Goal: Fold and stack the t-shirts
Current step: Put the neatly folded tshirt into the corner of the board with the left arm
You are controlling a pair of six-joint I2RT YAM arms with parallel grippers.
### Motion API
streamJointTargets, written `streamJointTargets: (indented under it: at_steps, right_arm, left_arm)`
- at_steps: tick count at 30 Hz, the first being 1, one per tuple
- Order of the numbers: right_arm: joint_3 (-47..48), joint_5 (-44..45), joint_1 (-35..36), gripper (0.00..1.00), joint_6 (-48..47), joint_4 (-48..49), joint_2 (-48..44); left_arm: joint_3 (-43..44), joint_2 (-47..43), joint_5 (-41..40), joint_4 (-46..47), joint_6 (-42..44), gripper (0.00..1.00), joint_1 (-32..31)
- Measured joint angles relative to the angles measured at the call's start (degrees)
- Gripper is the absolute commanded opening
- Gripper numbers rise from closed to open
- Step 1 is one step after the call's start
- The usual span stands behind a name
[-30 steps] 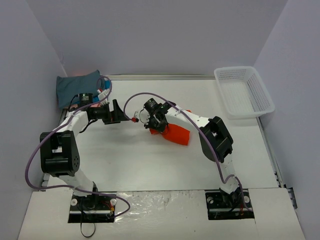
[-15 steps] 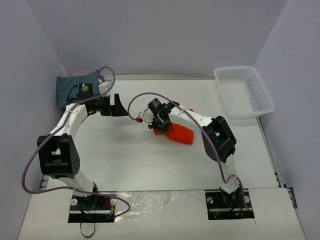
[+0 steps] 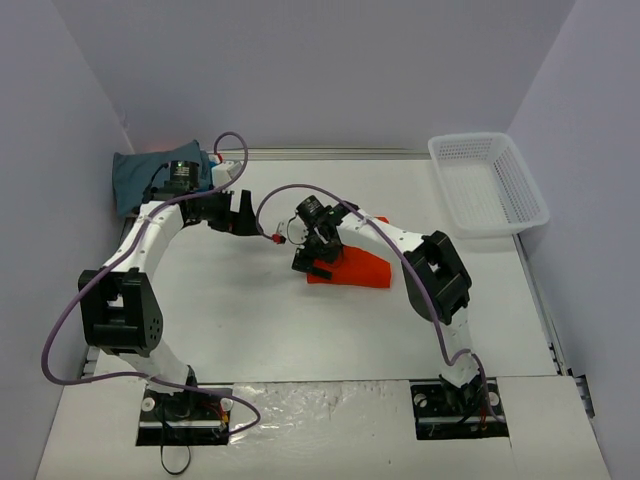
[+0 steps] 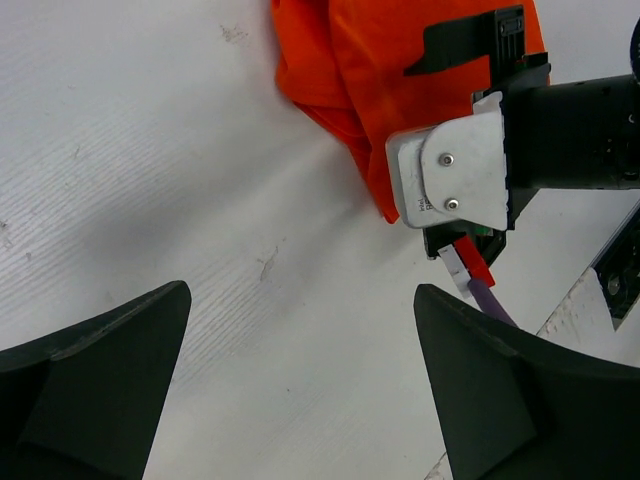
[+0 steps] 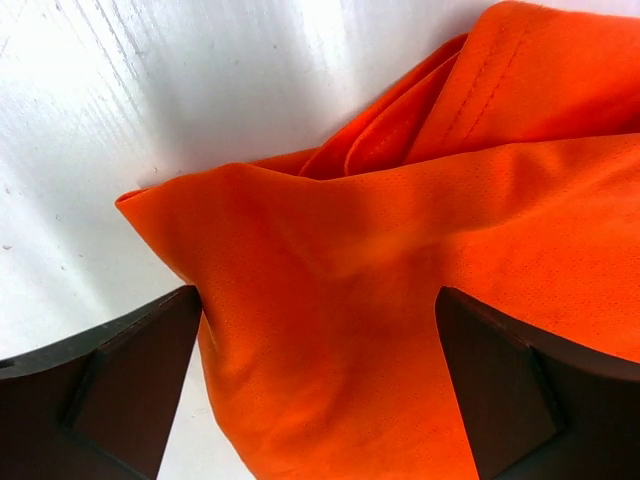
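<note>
The orange t-shirt [image 3: 357, 270] lies folded in a wedge on the white table, near the middle. My right gripper [image 3: 312, 262] stands open right over the shirt's left end. In the right wrist view the orange cloth [image 5: 400, 270] fills the gap between the spread fingers of the right gripper [image 5: 320, 385], with no grip on it. My left gripper [image 3: 243, 212] is open to the left of the shirt, apart from it. Its wrist view shows bare table between the fingers of the left gripper [image 4: 300, 385] and the orange shirt [image 4: 335, 70] beyond. A dark grey-teal folded t-shirt [image 3: 140, 176] lies at the back left corner.
A white mesh basket [image 3: 520, 195] stands at the back right edge of the table. The right wrist's housing [image 4: 460, 180] and purple cable [image 4: 492, 298] sit close in front of the left gripper. Grey walls enclose the table on three sides.
My right gripper has gone from shut to open and released the orange t-shirt, which now lies flatter on the table. The left gripper has risen a little and turned.
</note>
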Motion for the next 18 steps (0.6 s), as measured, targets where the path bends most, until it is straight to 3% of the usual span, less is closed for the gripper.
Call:
streamJointTargets:
  at_steps: [18]
  right_arm:
    - [-0.63,-1.55,-0.87,1.00,0.17,0.00,-3.54]
  left_arm:
    - [-3.04,-0.26,-4.37,-0.24,2.38,0.94,1.31]
